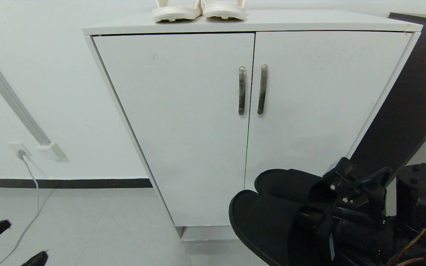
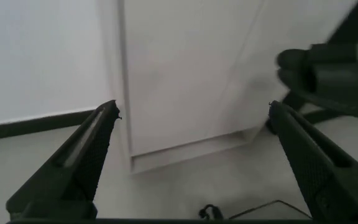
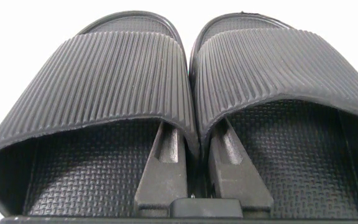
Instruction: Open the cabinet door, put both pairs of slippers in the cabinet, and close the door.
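A pair of black slippers (image 1: pixel 272 218) fills the lower right of the head view, closest to the camera, held off the floor by the right pincer (image 3: pixel 196 168). The two slippers lie side by side with their ribbed straps up. Their long axis runs from the lower right toward the upper left of the frame, toes aimed at the foot of the cabinet (image 1: pixel 198 129). In the right wrist view one finger sits inside each slipper under the strap, and the fingers are nearly closed, pinching the two touching inner walls between them.

The white cabinet stands straight ahead in the centre of the frame, directly in the path of the slippers. Both doors (image 1: pixel 176 122) are closed. Two upright metal handles (image 1: pixel 242 90) sit just beside each other at the seam between the doors. On the cabinet's top, at the upper centre, a pair of white slippers (image 1: pixel 198 10) rests side by side near the front edge, with the far ends cut off by the frame.

The left pincer (image 1: pixel 13 244) is at the lower left, low over the pale floor (image 1: pixel 87 221), well apart from the cabinet. Its fingers are spread wide and hold nothing.

On the wall at the left are a socket (image 1: pixel 20 149) and a grey cable (image 1: pixel 31 199) trailing down to the floor. A dark panel (image 1: pixel 412 103) leans along the cabinet's right side.
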Tool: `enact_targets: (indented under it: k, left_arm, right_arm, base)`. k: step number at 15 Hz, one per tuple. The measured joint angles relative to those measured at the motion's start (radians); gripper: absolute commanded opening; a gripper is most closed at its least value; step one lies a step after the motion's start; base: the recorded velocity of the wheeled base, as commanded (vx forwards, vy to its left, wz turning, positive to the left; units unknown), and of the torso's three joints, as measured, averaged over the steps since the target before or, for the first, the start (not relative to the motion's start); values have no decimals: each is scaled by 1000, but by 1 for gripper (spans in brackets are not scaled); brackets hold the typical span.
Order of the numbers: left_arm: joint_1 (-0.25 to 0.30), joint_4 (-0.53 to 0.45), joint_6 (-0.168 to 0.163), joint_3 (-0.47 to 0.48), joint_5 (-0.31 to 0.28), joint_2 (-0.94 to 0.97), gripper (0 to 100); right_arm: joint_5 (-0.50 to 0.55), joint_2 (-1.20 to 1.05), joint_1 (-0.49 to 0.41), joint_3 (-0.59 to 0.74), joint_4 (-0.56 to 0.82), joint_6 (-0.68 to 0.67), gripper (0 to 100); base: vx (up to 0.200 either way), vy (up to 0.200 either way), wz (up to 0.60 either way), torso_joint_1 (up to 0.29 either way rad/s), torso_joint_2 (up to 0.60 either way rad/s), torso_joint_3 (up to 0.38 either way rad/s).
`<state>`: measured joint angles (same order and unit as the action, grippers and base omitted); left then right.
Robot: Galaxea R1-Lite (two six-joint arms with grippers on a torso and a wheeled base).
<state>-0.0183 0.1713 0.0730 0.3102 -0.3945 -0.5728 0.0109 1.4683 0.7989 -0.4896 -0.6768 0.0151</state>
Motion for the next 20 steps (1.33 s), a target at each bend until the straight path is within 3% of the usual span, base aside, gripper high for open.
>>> enact_targets:
  k: [2, 6, 11, 13, 15, 18, 20]
  left_arm:
    - [-69, 95, 18, 32, -47, -126, 100]
    - [-300, 170, 112, 163, -54, -322, 100]
    - [-491, 176, 140, 366, -44, -519, 100]
    - [-527, 189, 141, 436, -41, -591, 100]
    - [-560, 215, 112, 512, -15, -678, 100]
    - [-640, 346, 81, 604, 1, -831, 100]
    - [-707, 373, 89, 674, 6, -925, 100]
  right_arm:
    - [0, 0, 3, 0, 0, 0, 0]
    - [0, 1, 6, 0, 0, -1, 0]
    - [-1, 8, 6, -3, -14, -3, 0]
    - [-1, 16, 6, -2, -36, -4, 0]
    - [-1, 22, 6, 1, -41, -3, 0]
    - [-1, 24, 4, 6, -41, -3, 0]
    - [-1, 26, 4, 8, -41, -3, 0]
  base:
    - [0, 0, 0, 0, 0, 0]
    - [0, 0, 0, 0, 0, 0]
    - [0, 0, 0, 0, 0, 0]
    - [0, 0, 0, 0, 0, 0]
    - [0, 0, 0, 0, 0, 0]
    - [0, 0, 0, 0, 0, 0]
    - [0, 0, 0, 0, 0, 0]
